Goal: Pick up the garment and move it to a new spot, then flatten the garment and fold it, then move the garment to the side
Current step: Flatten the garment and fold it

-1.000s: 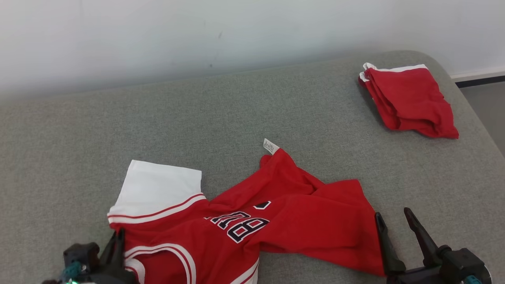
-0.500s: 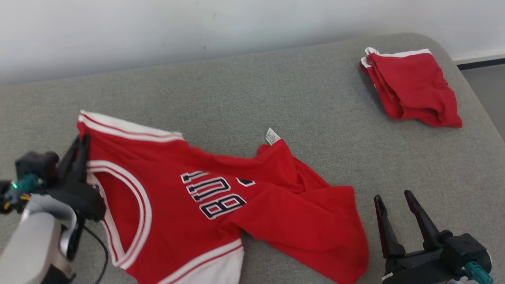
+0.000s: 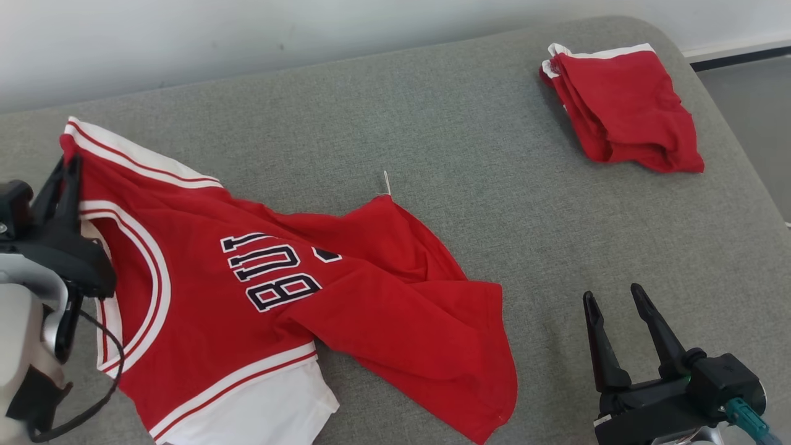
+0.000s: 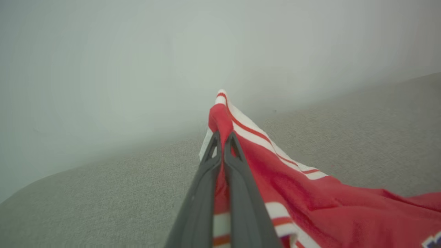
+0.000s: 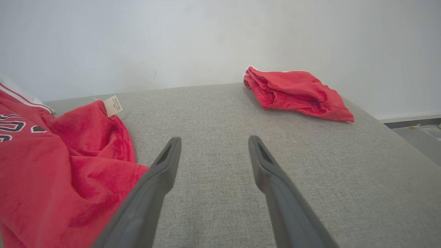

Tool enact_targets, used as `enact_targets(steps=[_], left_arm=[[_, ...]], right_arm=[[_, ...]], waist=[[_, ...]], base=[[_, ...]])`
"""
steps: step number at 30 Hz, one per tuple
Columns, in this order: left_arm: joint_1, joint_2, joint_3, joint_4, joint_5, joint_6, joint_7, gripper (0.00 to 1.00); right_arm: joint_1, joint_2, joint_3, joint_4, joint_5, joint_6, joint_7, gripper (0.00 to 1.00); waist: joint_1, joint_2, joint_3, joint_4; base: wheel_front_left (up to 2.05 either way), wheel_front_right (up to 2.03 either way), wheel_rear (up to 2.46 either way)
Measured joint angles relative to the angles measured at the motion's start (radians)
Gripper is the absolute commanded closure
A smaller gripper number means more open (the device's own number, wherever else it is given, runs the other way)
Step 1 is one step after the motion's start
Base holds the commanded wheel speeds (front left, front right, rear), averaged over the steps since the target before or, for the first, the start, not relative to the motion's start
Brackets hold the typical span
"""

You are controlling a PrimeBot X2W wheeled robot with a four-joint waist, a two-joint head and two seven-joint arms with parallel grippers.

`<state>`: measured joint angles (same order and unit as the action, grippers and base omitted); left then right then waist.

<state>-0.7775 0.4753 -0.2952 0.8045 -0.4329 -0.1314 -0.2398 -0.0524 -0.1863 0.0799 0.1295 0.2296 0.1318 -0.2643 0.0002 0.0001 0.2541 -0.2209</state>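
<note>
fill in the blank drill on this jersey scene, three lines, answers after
1. The left gripper is ____ on the red jersey's white-striped edge, lifting it off the grey padded surface.
2. The right gripper has its jaws ____ and holds nothing.
3. The folded red garment lies at the far ____ corner of that surface, apart from the jersey.

Missing words: shut; open; right
</note>
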Motion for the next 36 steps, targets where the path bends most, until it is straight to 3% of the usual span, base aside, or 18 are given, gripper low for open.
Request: enact_targets(steps=[2,9,18,26,36], left_arm=[[-0.001,-0.012,-0.007,0.028,-0.004,0.0,-0.006,0.0],[0.048,-0.026,-0.006,0.05,-0.028,0.0,-0.019,0.0],[0.221,-0.06,0.088,-0.161,-0.016,0.032,-0.02,0.0],[0.473,-0.171,0.184,-0.39,0.002,0.077,-0.021,0.0],[0.685,-0.28,0.197,-0.506,0.032,0.087,-0.021,0.0]], right_arm=[[0.001,0.0,-0.004,0.006,0.0,0.0,0.0,0.0],[0.016,-0.002,-0.005,0.017,-0.002,0.0,0.0,0.0],[0.059,-0.003,0.006,0.029,0.005,0.0,0.0,0.0],[0.107,0.006,0.02,0.053,0.024,0.0,0.0,0.0],[0.175,0.014,0.048,0.118,0.074,0.0,0.0,0.0]], waist=[[0.0,0.0,-0.002,-0.001],[-0.0003,-0.0001,-0.039,0.018],[-0.0003,-0.0001,-0.097,0.069],[-0.0003,-0.0001,-0.15,0.127],[-0.0004,-0.0002,-0.193,0.18]], base=[[0.0,0.0,0.0],[0.0,0.0,0.0],[0.0,0.0,0.0],[0.0,0.0,0.0],[0.0,0.0,0.0]])
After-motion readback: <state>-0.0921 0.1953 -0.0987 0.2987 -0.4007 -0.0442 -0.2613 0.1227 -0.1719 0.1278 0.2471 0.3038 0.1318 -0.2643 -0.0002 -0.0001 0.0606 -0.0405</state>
